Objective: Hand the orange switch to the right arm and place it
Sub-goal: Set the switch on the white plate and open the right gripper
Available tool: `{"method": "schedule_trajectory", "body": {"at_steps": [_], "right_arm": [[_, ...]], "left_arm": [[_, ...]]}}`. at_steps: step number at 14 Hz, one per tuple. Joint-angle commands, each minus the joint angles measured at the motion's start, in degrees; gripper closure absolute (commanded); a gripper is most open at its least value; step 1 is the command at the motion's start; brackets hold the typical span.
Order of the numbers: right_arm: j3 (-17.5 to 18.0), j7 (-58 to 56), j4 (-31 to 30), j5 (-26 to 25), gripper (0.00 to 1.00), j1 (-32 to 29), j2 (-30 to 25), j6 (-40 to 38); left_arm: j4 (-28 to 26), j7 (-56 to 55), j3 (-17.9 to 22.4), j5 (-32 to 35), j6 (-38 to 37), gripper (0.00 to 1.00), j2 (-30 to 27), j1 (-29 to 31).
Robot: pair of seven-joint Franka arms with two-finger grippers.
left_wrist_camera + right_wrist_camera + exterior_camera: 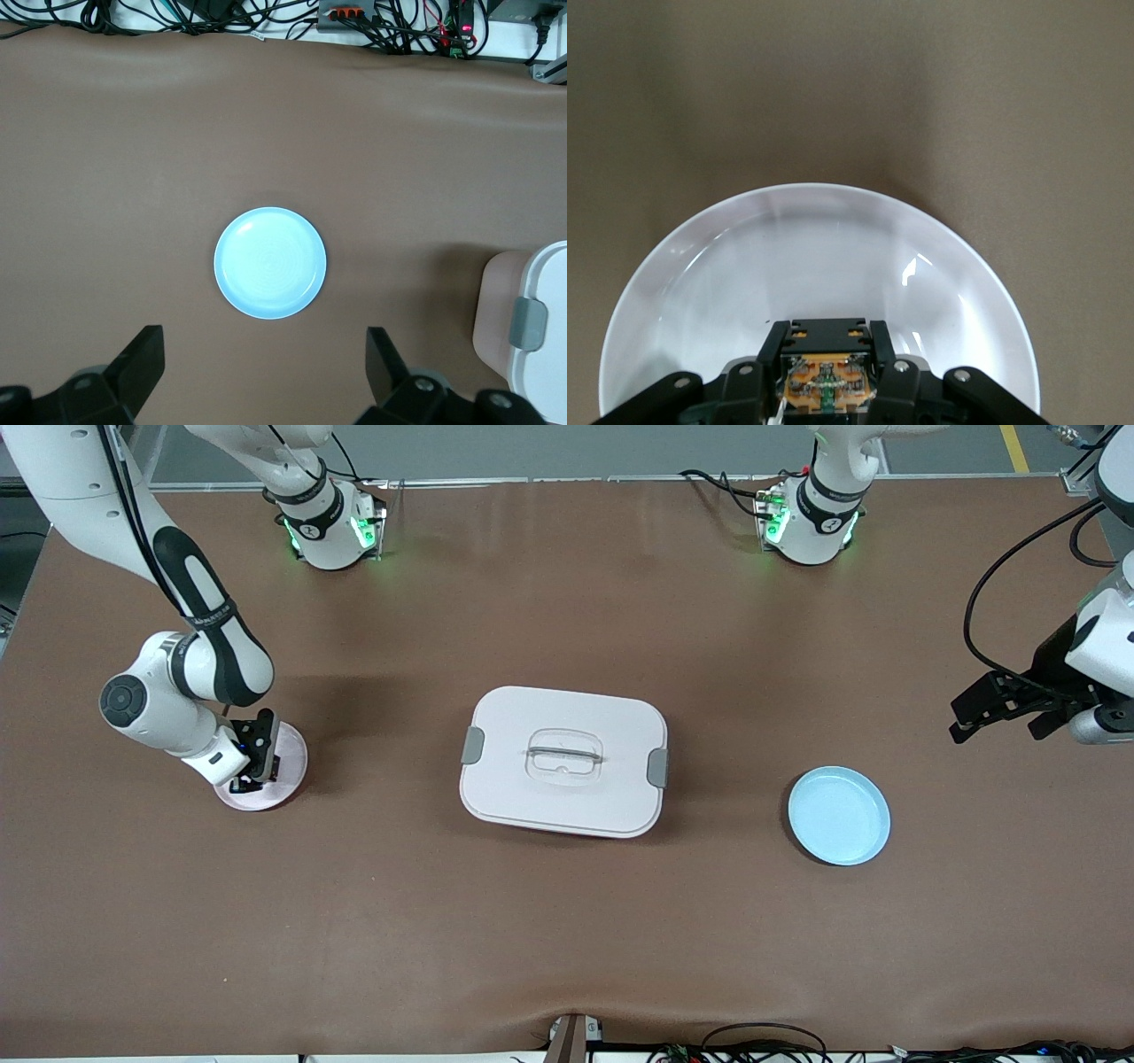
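The right gripper is pinching the orange switch, seemingly light, rigid and small, over the pink plate at nine o'clock of the white box, while the left gripper is waiting wide open and empty.

light: bright, even | shadows: soft | glare: plate

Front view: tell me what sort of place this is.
Probably a robotics lab bench. Two white arms are bolted along a brown-covered table, cables trail along its edge, and the props are few: a lidded white box, a blue plate and a pink plate.
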Motion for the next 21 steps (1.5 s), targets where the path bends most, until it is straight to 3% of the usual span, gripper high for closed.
{"method": "schedule_trajectory", "body": {"at_steps": [1,5,12,18,21], "right_arm": [[0.9,-0.1,1.7,-0.7,0.01,-1.1,0.8,0.2],[0.9,-0.6,2.9,-1.0,0.0,-1.1,1.1,-0.2],[1.0,3.5,2.9,-0.6,0.0,-0.9,1.0,-1.2],[1.4,18.2,5.7,-0.5,0.0,0.0,-3.3,-16.4],[1.4,28.0,10.4,-0.6,0.0,1.5,-5.9,-27.9]], "left_arm": [[0.2,0.4,0.6,1.3,-0.7,0.0,-0.2,-0.3],[0.2,-0.4,0.4,1.3,-0.8,0.0,-0.8,-0.2],[2.3,0.5,0.1,0.9,-8.1,0.0,-3.7,1.1],[2.2,0.2,0.0,0.9,-9.0,0.0,-3.4,1.1],[2.2,0.2,0.0,0.6,-9.5,0.0,-2.3,1.2]]}}
